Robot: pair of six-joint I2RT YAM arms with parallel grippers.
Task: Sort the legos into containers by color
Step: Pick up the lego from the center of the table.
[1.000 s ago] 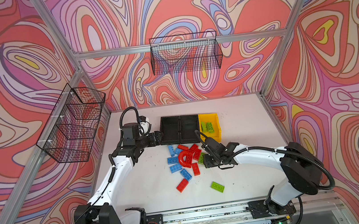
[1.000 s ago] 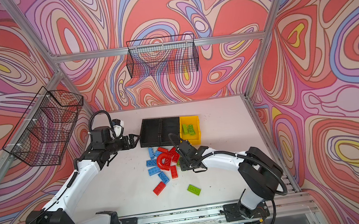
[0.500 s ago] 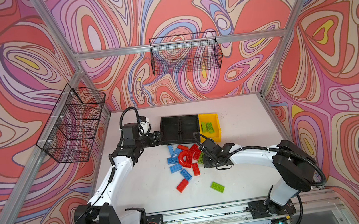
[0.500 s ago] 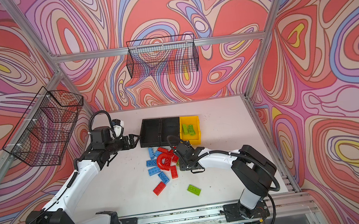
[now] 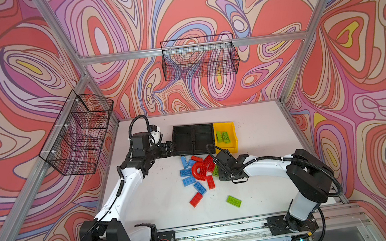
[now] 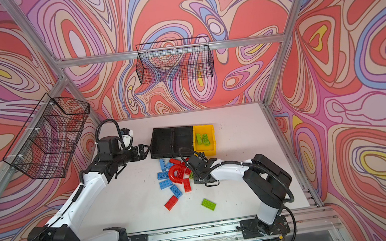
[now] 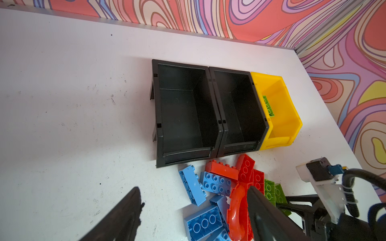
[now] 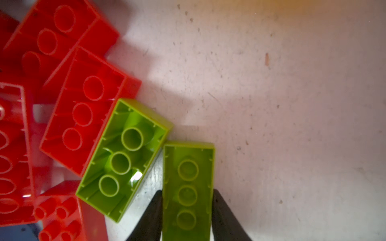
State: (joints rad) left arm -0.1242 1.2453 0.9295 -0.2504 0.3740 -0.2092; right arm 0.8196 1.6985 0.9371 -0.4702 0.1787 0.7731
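The right gripper (image 8: 187,191) is down at the right-hand edge of the heap. Its two black fingers (image 8: 153,215) sit flat against the long sides of a green brick (image 8: 188,177). From the wrist view it looks clamped on that brick, though I can't quite tell whether the brick rests on the table (image 5: 263,167) or is just off it. The brick is hollow side up. Just beside it lies a second green brick (image 8: 123,160), also hollow side up, with one corner almost against the gripped one. Next to that, a few red bricks (image 8: 83,112) overlap one another.

The left gripper (image 5: 170,146) hangs close to the left end of the row of bins, jaws well apart and gripping nothing.

The three bins stand joined in a row toward the back of the table. There are two black bins (image 5: 193,136) on the left and a yellow bin (image 5: 230,147) on the right end. A few green bricks (image 5: 222,136) lie inside the yellow one.

The rest of the bricks are on the table in front of the bins. A red arch (image 5: 197,173) sits in the middle of the heap with blue bricks (image 5: 186,172) on its left side. Nearer the front, apart from the heap, lie a loose red brick (image 5: 196,199) and a loose green brick (image 5: 233,201).
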